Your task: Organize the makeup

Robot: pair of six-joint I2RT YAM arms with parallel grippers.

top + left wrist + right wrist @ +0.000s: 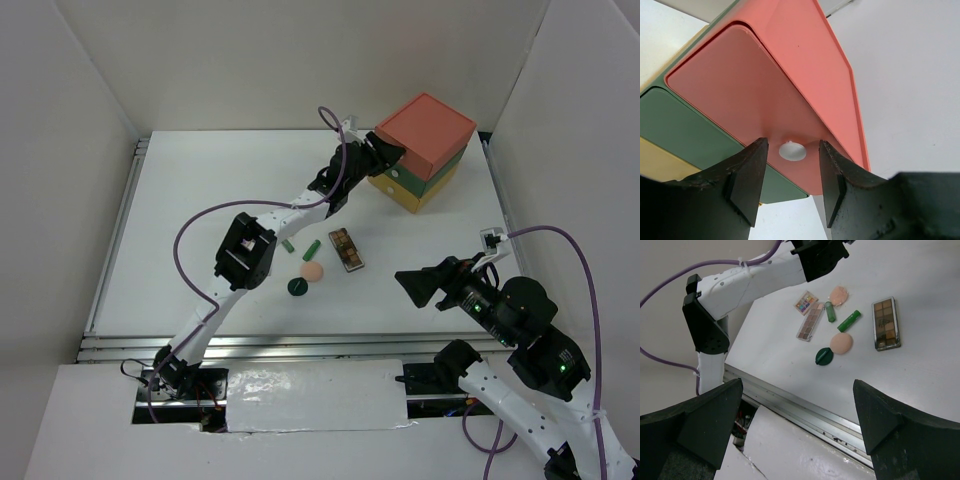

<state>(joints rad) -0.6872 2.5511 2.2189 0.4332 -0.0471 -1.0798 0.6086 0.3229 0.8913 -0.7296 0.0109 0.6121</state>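
Note:
The makeup lies mid-table: a long brown palette [347, 248] [885, 323], a peach compact [313, 270] [841, 344], a dark green disc [297, 287] [824, 356] and a green tube [311, 249] [849, 321]. The right wrist view also shows another green tube [830, 311], a second peach compact [839, 295], a small multicolour palette [806, 303] and a second long palette [810, 322]. My left gripper [388, 152] [792, 145] is at the drawer box's orange top drawer [755, 85], jaws open either side of its white knob [792, 151] without touching it. My right gripper [415, 285] [797, 385] hangs wide open and empty, near right of the makeup.
The orange-green-yellow drawer box [425, 150] stands at the far right of the table. The left arm [300, 205] [750, 282] stretches over the makeup's left side. A metal rail [805, 405] runs along the table's near edge. White walls enclose the table.

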